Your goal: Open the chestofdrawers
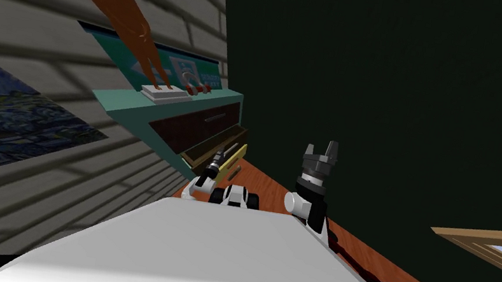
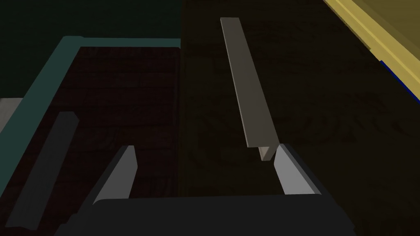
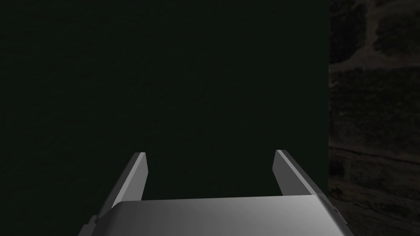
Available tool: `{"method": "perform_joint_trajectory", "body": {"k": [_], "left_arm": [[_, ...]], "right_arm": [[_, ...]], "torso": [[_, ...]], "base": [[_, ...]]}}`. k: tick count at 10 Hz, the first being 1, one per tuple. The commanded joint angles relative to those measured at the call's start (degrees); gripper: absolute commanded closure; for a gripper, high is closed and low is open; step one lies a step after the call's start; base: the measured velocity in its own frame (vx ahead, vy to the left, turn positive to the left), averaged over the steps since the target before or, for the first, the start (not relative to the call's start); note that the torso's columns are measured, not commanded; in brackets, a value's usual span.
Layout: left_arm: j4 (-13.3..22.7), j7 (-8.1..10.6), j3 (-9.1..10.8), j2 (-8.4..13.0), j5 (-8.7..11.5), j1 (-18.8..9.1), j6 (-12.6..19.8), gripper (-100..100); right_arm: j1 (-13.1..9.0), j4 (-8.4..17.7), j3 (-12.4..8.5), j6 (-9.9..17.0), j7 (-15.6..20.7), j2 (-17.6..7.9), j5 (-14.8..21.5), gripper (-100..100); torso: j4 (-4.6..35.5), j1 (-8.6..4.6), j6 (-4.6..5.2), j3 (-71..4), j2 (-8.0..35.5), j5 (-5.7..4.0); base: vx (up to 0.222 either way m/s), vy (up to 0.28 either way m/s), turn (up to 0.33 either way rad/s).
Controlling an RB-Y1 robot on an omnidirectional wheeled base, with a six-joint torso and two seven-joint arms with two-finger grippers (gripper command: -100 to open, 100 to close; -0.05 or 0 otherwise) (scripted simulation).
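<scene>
The teal chest of drawers [image 1: 212,98] sits left of centre in the head view. The left gripper [image 2: 205,146] is wide open and empty, with the grey handle [image 2: 248,82] ending just beside one finger [image 2: 293,174]. It should shift sideways to straddle the bar before closing. The right gripper [image 1: 323,147] is open too, holding nothing.

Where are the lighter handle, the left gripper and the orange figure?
lighter handle [image 2: 250,94], left wrist view, middle of bar.
left gripper [image 2: 205,147], left wrist view, midway between fingertips.
orange figure [image 1: 119,3], head view, its body.
</scene>
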Motion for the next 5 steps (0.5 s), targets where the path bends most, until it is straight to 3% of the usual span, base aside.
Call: {"method": "perform_joint_trajectory", "body": {"k": [1,5], "left_arm": [[0.1,0.00,-0.04,0.0,0.0,0.1,0.1,0],[0.4,0.00,-0.12,0.0,0.0,0.1,0.4,0]], "right_arm": [[0.0,0.0,0.0,0.0,0.0,0.0,0.0,0],[0.0,0.0,0.0,0.0,0.0,0.0,0.0,0]], "torso": [[-0.1,0.05,-0.02,-0.1,-0.1,0.02],[-0.2,0.11,0.04,-0.2,-0.3,0.10]], "base": [[0.005,-0.003,-0.010],[0.000,0.000,0.000]]}}
